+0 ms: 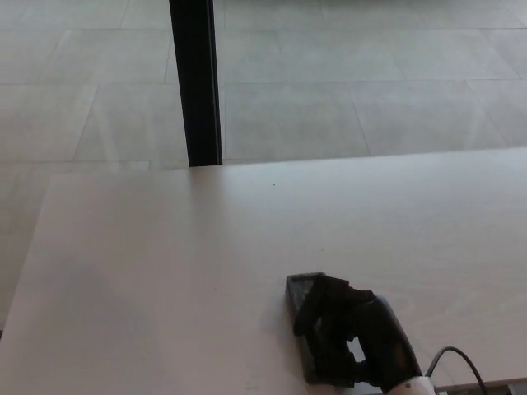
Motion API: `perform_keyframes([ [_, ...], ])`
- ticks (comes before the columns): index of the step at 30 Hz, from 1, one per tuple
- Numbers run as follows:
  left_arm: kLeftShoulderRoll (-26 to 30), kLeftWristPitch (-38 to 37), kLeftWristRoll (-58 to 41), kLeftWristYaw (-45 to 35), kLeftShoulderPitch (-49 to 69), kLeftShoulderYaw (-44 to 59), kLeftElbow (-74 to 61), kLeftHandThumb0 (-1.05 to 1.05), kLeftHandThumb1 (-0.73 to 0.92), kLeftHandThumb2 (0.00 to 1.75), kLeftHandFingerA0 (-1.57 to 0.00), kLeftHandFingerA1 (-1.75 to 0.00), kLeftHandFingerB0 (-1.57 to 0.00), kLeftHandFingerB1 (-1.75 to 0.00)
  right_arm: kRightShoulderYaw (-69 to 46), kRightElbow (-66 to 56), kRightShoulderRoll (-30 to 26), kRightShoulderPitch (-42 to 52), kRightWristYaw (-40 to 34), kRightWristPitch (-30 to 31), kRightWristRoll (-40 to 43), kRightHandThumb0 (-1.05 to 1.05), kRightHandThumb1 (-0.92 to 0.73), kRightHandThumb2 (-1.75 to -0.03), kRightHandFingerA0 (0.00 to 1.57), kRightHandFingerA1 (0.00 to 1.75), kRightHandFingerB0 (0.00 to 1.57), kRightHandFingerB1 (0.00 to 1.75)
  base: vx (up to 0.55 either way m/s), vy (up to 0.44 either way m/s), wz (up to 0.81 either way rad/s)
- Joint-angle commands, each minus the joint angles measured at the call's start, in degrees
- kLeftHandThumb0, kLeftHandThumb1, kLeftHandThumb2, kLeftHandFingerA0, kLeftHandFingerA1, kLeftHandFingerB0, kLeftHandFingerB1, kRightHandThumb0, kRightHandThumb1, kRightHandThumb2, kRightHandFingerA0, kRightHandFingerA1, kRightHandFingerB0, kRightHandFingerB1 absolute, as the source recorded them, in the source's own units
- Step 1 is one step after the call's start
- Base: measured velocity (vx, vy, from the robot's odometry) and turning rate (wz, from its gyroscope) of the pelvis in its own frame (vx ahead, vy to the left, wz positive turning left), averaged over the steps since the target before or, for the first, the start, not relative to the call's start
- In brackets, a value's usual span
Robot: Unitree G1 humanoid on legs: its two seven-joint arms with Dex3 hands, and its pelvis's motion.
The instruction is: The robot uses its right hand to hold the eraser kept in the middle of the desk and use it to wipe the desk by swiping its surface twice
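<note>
A dark rectangular eraser (303,290) lies flat on the pale desk (206,247) near its front edge, right of the middle. My black right hand (350,333) lies over the eraser with its fingers wrapped down on it, covering most of it. Only the eraser's far end and long left side show past the fingers. The white wrist and a black cable show at the bottom edge. My left hand does not show.
A black vertical post (198,82) stands behind the desk's far edge, left of centre. Grey tiled floor (370,82) lies beyond the desk. The desk's left edge runs down the picture's left side.
</note>
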Motion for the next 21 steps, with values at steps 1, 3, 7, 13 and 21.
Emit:
perform_keyframes([
  [1, 0.32, -1.73, -0.96, 0.17, 0.48, 0.55, -0.48, -0.73, 0.76, 0.62, -0.51, -0.98, -0.51, -0.81, -4.29, 5.22, -5.0, 1.65, -1.41, 7.33, -2.35, -0.24, -0.52, -1.16, 0.83, 1.75, 0.7, 1.64, 0.0, 0.0, 0.0],
  [3, 0.4, -1.44, -0.97, -0.04, 0.57, 0.54, -0.6, -0.74, 0.75, 0.62, -0.51, -0.95, -0.48, -0.75, -6.61, 6.59, -5.7, 1.49, -2.07, 6.66, -1.29, -0.22, -0.53, -1.1, 0.82, 1.75, 0.7, 1.62, 0.0, 0.0, 0.0],
  [7, 0.29, -1.65, -0.68, 0.16, 0.37, 0.36, -0.45, -0.73, 0.76, 0.63, -0.54, -0.93, -0.49, -0.73, -10.54, 8.31, -5.98, 1.13, -2.74, 6.46, 0.1, -0.23, -0.52, -1.05, 0.84, 1.73, 0.74, 1.58, 0.0, 0.0, 0.0],
  [13, 0.01, -1.28, -1.33, -0.09, 1.02, 0.88, -1.29, -0.73, 0.77, 0.61, -0.51, -0.97, -0.49, -0.77, -23.91, 11.54, -8.47, -1.87, -4.5, 10.89, 8.13, -0.24, -0.5, -1.11, 0.95, 1.75, 0.8, 1.6, 0.0, 0.0, 0.0],
  [21, 0.19, -0.73, -1.08, 0.47, 1.09, 0.86, -1.29, -0.71, 0.76, 0.63, -0.52, -0.93, -0.48, -0.74, -30.67, 17.95, -15.1, -3.36, -2.5, 7.87, 8.35, -0.27, -0.43, -1.22, 1.03, 1.75, 0.88, 1.55, 0.0, 0.0, 0.0],
])
